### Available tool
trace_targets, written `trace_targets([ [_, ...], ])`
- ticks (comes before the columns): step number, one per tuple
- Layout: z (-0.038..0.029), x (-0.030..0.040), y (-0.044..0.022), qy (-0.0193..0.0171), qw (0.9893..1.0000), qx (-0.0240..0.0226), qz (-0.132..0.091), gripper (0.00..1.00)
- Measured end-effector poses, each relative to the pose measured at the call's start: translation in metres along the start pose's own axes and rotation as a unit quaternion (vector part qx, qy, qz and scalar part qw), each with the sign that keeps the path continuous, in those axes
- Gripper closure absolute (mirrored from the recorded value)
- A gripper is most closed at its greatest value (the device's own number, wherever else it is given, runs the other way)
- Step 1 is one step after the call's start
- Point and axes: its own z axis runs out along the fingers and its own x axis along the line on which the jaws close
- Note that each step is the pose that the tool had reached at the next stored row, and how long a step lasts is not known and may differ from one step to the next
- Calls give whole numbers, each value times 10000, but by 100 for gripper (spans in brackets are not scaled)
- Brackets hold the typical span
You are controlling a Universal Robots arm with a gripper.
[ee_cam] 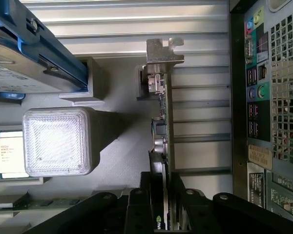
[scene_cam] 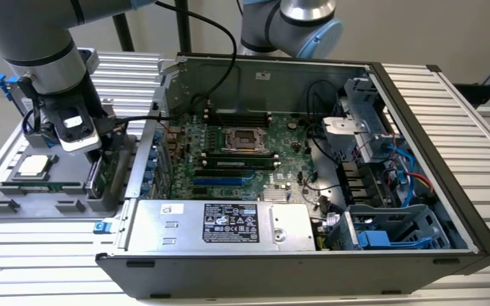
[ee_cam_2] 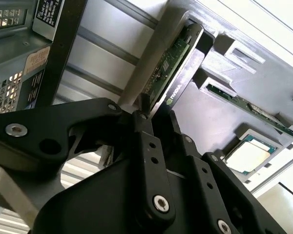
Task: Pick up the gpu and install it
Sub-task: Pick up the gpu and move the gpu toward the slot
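The gpu [scene_cam: 109, 173] stands on edge in a slot of the grey parts tray [scene_cam: 23, 207], at the exterior view's left, just outside the open computer case [scene_cam: 415, 159]. My gripper [scene_cam: 100, 152] comes down on it from above. In both wrist views the black fingers sit on either side of the card's top edge, pressed against it. The green board and black cooler face of the gpu [ee_cam_2: 178, 58] run away from the gripper [ee_cam_2: 154, 119]. The gpu [ee_cam: 162, 122] ends in a silver bracket [ee_cam: 164, 53] at its far end, beyond the gripper [ee_cam: 162, 197].
The tray also holds a processor chip [scene_cam: 34, 166], a memory stick [scene_cam: 45, 187] and a hard drive in a blue frame [ee_cam: 29, 48]. Inside the case lie the motherboard [scene_cam: 237, 153] and the power supply [scene_cam: 219, 223]. A second arm [scene_cam: 300, 25] stands behind the case.
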Motion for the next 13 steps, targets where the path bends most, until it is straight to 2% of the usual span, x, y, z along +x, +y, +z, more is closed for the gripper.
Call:
trace_targets([
  [13, -9, 0, 1, 0, 10000, 0, -5, 100],
])
